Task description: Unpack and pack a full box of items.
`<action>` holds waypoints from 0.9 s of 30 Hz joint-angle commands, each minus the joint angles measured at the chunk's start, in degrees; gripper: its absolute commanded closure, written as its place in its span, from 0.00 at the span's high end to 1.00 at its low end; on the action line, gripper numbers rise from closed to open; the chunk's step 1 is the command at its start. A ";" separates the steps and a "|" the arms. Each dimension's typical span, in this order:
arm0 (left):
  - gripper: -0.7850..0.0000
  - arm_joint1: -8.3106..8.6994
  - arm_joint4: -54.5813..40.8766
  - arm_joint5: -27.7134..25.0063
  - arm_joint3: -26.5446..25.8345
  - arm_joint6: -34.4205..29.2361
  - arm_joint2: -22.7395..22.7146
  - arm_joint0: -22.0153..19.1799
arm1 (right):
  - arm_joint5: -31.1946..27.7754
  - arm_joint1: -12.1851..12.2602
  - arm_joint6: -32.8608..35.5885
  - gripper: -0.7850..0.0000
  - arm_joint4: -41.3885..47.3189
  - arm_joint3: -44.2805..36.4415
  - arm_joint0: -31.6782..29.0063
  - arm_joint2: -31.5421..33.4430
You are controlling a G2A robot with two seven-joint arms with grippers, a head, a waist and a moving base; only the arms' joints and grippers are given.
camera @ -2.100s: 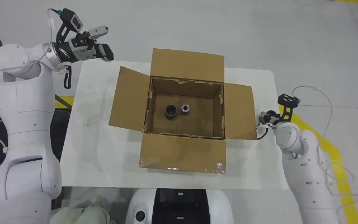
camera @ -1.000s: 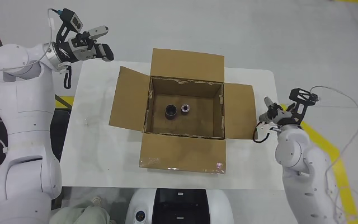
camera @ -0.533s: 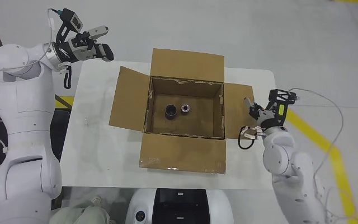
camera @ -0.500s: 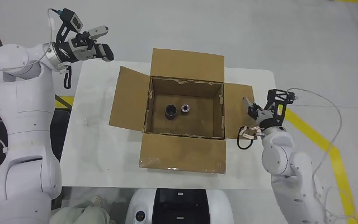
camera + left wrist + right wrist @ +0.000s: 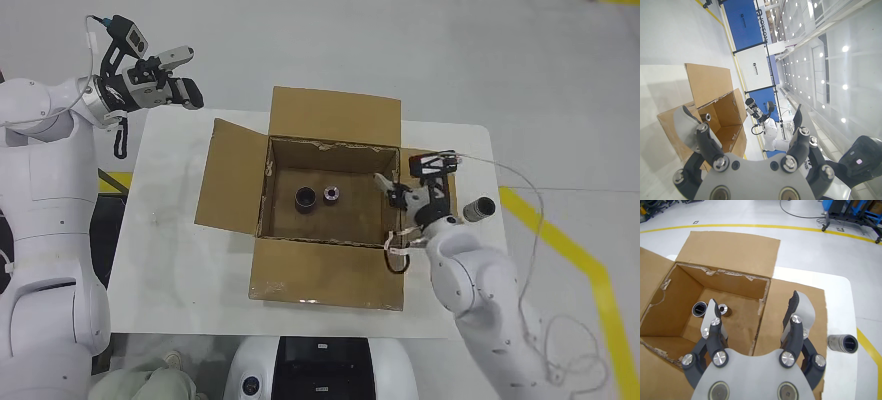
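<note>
White table (image 5: 170, 250) on a pale grey floor with a yellow line at the right side; contents listed from left to right.

1. Left gripper (image 5: 188, 75): held off the table's far left corner, well apart from everything else. Claw apart, holding nothing.
2. Cardboard box (image 5: 335, 110): mid-table, all four flaps folded out flat, top edges torn and ragged.
3. Dark cylinder (image 5: 305, 199): on the box floor, left of centre, apparently on end with its hollow facing up.
4. Silver cylinder (image 5: 331, 194): just beside the dark one on its right, on end, with a small hole in its top.
5. Right gripper (image 5: 753, 297): above the box's right wall, one finger over the inside and the other over the right flap. Claw apart, holding nothing.
6. Grey cylinder (image 5: 479, 209): already out of the box, standing on end on the bare table just beyond the right flap.

Condition notes (judgement): unpacking looks nearly finished, with two pieces left inside.

- The claw straddles the wall, so a straight descent could catch the ragged edge and drag or tip the box.
- The two pieces stand close together, so a wide claw closing on one may knock the other over.
- A shoved flap could tip the grey cylinder over toward the table's edge.
</note>
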 commanded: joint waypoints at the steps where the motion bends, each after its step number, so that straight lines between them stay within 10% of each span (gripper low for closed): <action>1: 1.00 0.00 0.00 0.00 0.00 0.00 0.00 0.00 | -0.52 -0.37 1.54 0.91 0.93 1.40 2.23 -1.86; 27: 1.00 0.00 0.00 0.00 0.00 0.00 0.00 0.00 | -14.20 -4.11 17.16 0.75 5.41 20.43 20.26 -16.33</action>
